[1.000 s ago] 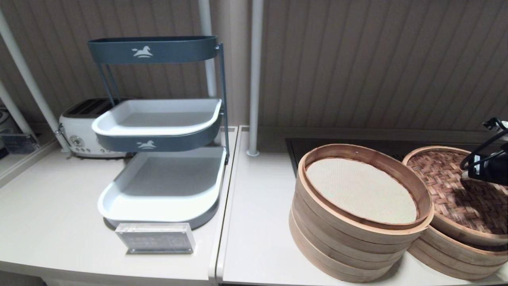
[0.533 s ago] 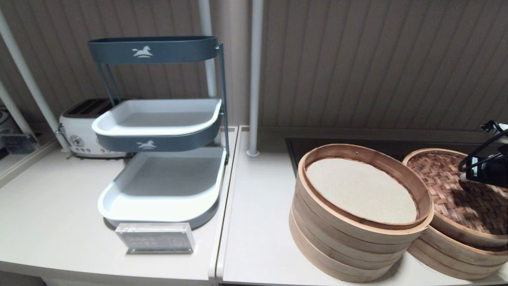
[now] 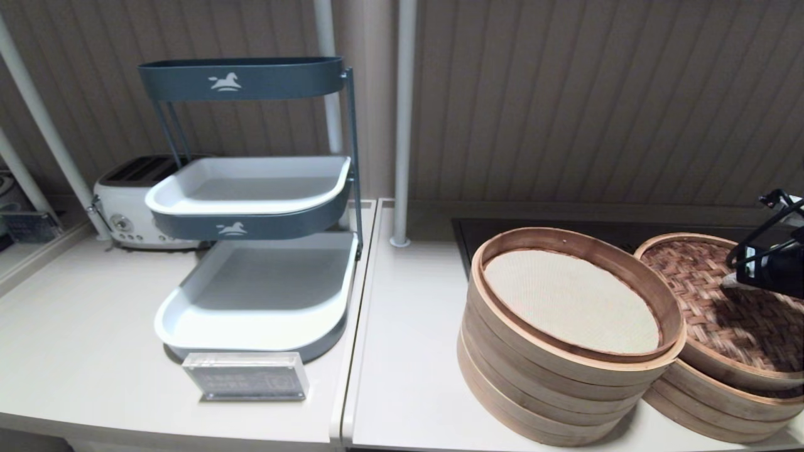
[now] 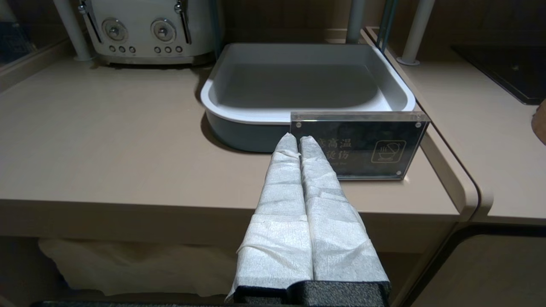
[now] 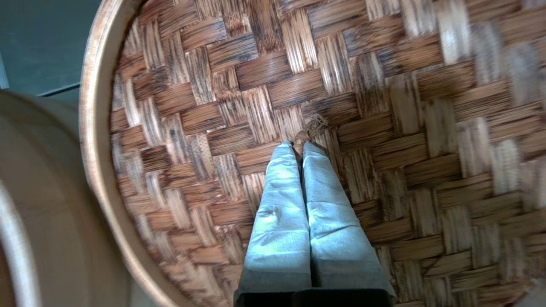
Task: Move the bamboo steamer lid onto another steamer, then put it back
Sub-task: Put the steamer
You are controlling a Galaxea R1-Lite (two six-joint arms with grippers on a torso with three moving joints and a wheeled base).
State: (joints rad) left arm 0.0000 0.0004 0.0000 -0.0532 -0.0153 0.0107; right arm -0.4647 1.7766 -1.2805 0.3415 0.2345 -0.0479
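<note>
Lid (image 5: 264,94) is seen on the low steamer (image 3: 716,402) at far right — right gripper (image 5: 302,147) is pinched shut on its centre loop (image 5: 313,125), probably for lifting. Left gripper (image 4: 298,140) is parked closed, near the sign (image 4: 367,145).

bamboo steamer lid (image 5: 341,106): rough woven bamboo | countertop (image 3: 408,351): smooth matt | sign (image 4: 358,145): glossy acrylic
</note>
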